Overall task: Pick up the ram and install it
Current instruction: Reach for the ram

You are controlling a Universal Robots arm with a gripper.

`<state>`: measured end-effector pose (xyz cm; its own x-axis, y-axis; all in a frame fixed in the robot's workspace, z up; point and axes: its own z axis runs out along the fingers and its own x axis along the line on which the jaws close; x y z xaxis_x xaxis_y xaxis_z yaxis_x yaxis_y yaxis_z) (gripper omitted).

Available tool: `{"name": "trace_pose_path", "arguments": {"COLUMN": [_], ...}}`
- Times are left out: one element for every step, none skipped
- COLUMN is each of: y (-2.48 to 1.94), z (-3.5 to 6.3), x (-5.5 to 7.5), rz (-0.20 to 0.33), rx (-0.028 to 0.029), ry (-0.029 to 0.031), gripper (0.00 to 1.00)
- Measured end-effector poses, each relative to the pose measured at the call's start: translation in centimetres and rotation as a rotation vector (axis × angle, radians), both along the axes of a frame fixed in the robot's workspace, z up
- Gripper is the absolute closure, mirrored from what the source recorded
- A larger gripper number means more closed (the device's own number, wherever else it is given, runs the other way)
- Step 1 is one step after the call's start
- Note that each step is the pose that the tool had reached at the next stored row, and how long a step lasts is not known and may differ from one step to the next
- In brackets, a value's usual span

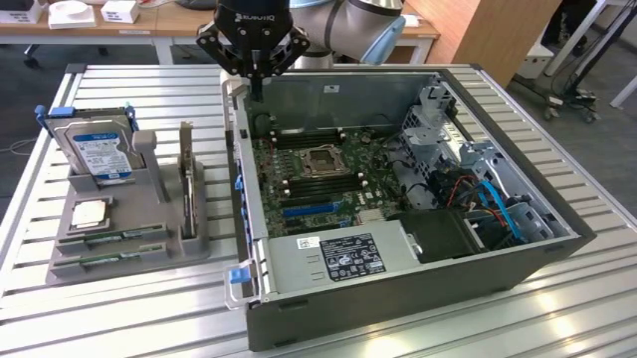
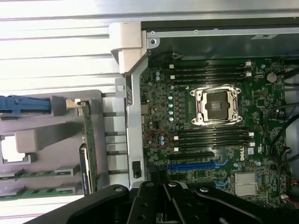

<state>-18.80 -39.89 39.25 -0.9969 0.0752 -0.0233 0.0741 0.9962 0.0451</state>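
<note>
The gripper hangs over the far corner of the open computer case, on the exterior view's left, its fingers pressed together with nothing between them. The ram lies flat in a slot of the grey holder that stands on the slatted metal worktop, just beside the case and well apart from the gripper. A second green stick lies in the next slot, nearer the holder's front edge. Farther back in the holder a hard drive with a blue label stands tilted, and an expansion card stands on edge next to the case wall. Inside the case the processor socket sits bare among dark memory slots with no sticks in them
</note>
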Motion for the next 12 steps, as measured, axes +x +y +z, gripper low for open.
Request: {"name": "trace_pose_path", "arguments": {"y": [0.0,0.0,0.0,0.0,0.0,0.0,0.0,0.0,0.0,0.0,0.0,0.0], "z": [0.0,0.0,0.0,0.0,0.0,0.0,-0.01,-0.01,-0.01,0.0,0.0,-0.01], "x": [-0.2,-0.3,-0.5,-0.6,-0.8,-0.9,-1.1,-1.2,-1.3,-1.5,-1.6,-1.8], "rz": [0.0,0.0,0.0,0.0,0.0,0.0,0.0,0.0,0.0,0.0,0.0,0.0], "rx": [0.0,0.0,0.0,0.0,0.0,0.0,0.0,0.0,0.0,0.0,0.0,0.0], "ry": [0.0,0.0,0.0,0.0,0.0001,0.0,0.0,0.0,0.0,0.0,0.0,0.0], "gripper": [0.9,0.9,0.9,0.9,0.9,0.9,0.9,0.9,0.9,0.9,0.9,0.9]}}
